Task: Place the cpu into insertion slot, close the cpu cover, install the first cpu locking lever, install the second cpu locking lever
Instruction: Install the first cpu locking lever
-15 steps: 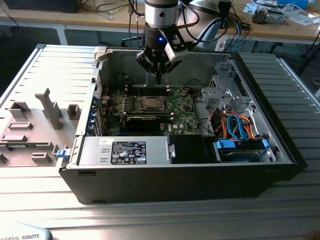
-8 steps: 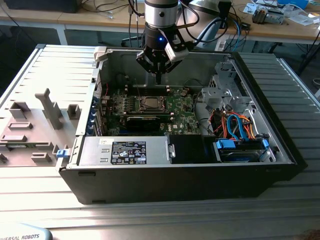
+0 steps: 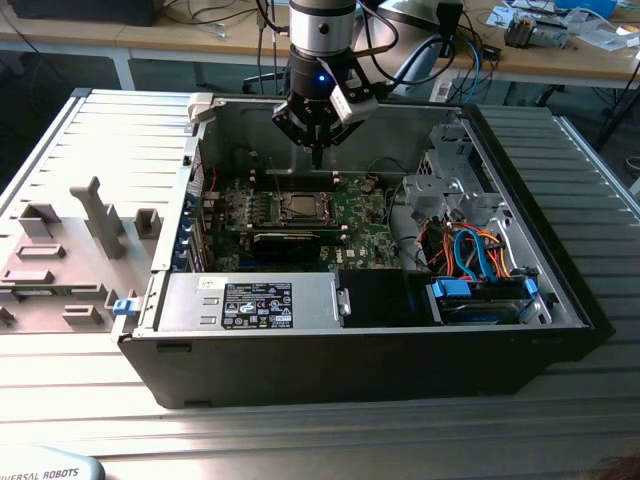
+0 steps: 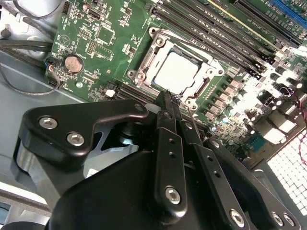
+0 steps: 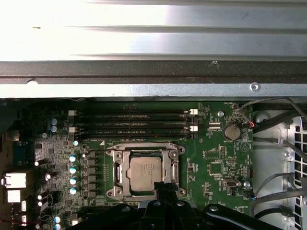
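The arm points straight down into the open case (image 3: 560, 290), its gripper (image 3: 317, 158) hanging above the board (image 3: 350, 215) with fingers (image 4: 169, 115) pressed together, holding nothing. One cpu (image 5: 146, 170) sits in the slot (image 5: 115, 175), one cover (image 5: 170, 167) closed around it. Open room surrounds the gripper.

The motherboard (image 5: 211, 158) is green with tiny white marks and little silver dots. In its middle sits the cpu (image 5: 146, 173) — shiny silver-grey on top — inside the cpu cover (image 4: 207, 76), a pale silvery frame. The memory slots (image 5: 132, 122) are long black stripes with white ends. The gripper (image 3: 317, 160) is all black, with silver screws. The computer case (image 3: 560, 290) is black outside and grey inside — blue, orange and red wires (image 3: 478, 250) curl in one corner.
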{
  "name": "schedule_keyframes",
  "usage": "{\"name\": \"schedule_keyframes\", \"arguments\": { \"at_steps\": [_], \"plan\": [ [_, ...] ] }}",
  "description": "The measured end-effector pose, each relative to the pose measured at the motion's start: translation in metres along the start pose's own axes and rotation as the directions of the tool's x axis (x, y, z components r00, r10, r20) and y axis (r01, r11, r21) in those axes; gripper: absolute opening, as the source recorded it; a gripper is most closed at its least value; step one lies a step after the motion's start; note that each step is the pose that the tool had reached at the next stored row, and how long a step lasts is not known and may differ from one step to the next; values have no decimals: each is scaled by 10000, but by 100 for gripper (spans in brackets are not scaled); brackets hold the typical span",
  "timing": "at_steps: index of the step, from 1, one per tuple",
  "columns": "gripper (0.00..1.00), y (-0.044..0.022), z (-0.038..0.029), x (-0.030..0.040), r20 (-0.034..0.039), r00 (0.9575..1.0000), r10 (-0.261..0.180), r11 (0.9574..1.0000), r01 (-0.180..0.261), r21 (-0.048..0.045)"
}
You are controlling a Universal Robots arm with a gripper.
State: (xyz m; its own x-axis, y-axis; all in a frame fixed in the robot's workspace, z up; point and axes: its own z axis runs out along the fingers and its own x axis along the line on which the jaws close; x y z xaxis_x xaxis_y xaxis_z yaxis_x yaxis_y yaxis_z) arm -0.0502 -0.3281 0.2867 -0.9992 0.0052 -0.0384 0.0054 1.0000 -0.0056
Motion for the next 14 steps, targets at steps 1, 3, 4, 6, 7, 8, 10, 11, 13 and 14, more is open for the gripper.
{"name": "schedule_keyframes", "arguments": {
  "at_steps": [1,3,4,6,7,8,10,11,13,14],
  "plan": [
    [11,0,0,0,0,10000,-8,10000,8,0],
    [11,0,0,0,0,10000,-29,10000,29,-1],
    [11,0,0,0,0,10000,-39,10000,39,-1],
    [11,0,0,0,1,10000,-78,10000,78,-3],
    [11,0,0,0,1,10000,-93,10000,93,-3],
    [11,0,0,0,0,9999,-103,9999,103,-4],
    [11,0,0,0,1,9999,-125,9999,125,-5],
    [11,0,0,0,1,9999,-134,9999,134,-5],
    [11,0,0,0,1,9999,-152,9999,152,-6],
    [11,0,0,0,1,9999,-164,9999,164,-6]
  ]
}}
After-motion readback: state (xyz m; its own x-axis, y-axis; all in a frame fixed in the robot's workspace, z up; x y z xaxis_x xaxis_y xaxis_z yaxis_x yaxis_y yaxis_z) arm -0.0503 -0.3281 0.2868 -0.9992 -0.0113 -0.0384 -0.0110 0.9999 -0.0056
